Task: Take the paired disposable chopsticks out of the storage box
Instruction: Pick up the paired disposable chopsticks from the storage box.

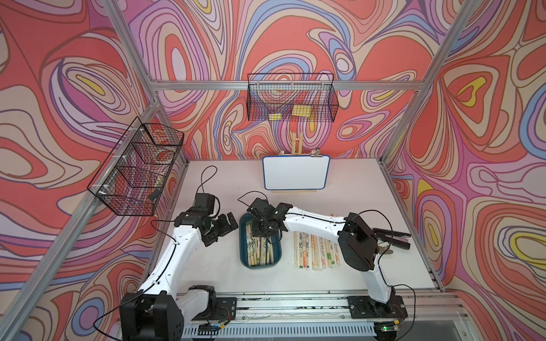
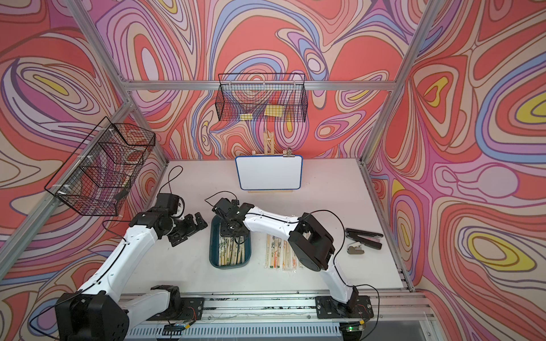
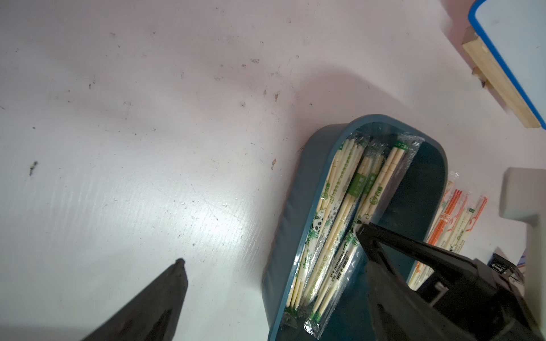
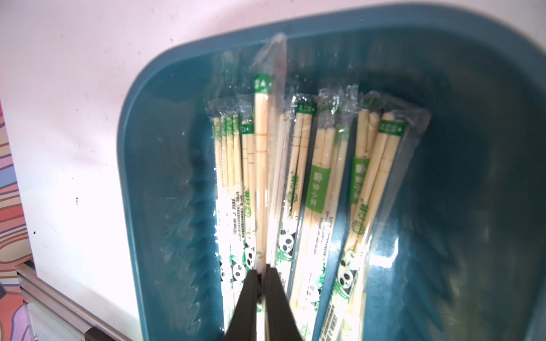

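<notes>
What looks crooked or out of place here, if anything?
One wrapped chopstick pair sits on top of the other pairs in the blue box, poking out past them, its end pinched in the right claw. Nothing looks spilled or broken.

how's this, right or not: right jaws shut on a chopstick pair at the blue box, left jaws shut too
No: the jaws of the left gripper stand wide open, as the left wrist view shows. The right gripper is shut on a chopstick pair at the storage box.
</notes>
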`<state>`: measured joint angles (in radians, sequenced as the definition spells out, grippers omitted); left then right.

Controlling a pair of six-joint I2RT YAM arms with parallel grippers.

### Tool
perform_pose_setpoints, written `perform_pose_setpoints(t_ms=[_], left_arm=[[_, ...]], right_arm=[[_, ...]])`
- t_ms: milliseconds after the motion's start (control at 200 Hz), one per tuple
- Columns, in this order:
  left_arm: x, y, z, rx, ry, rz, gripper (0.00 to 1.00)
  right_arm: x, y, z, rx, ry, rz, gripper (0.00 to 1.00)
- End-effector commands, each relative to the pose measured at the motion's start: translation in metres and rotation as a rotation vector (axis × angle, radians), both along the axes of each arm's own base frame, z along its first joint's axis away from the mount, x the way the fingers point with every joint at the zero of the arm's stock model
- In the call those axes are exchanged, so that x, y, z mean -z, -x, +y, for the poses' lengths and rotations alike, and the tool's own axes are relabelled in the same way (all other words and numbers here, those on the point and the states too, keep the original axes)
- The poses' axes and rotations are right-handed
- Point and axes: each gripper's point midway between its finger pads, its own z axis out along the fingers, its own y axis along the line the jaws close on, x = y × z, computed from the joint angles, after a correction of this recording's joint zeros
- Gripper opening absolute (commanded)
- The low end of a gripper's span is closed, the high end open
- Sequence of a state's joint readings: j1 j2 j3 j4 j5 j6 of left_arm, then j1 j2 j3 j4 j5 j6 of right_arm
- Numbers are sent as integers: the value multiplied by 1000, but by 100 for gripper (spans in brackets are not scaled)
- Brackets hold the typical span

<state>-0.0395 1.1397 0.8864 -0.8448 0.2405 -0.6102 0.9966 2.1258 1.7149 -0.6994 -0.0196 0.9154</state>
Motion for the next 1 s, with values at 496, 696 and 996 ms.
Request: perform_pose_setpoints(t_ms=[496, 696, 996], left_arm=[[-5, 1, -4, 15, 24, -15, 100], [-9, -1, -9, 26, 51, -25, 100], [-18, -4, -19, 49, 84, -42, 100]], right_arm=[[-42, -11, -9, 14, -40, -78, 0], [-66, -21, -27, 41, -59, -112, 0], [-88, -22, -72, 86, -66, -132, 0]])
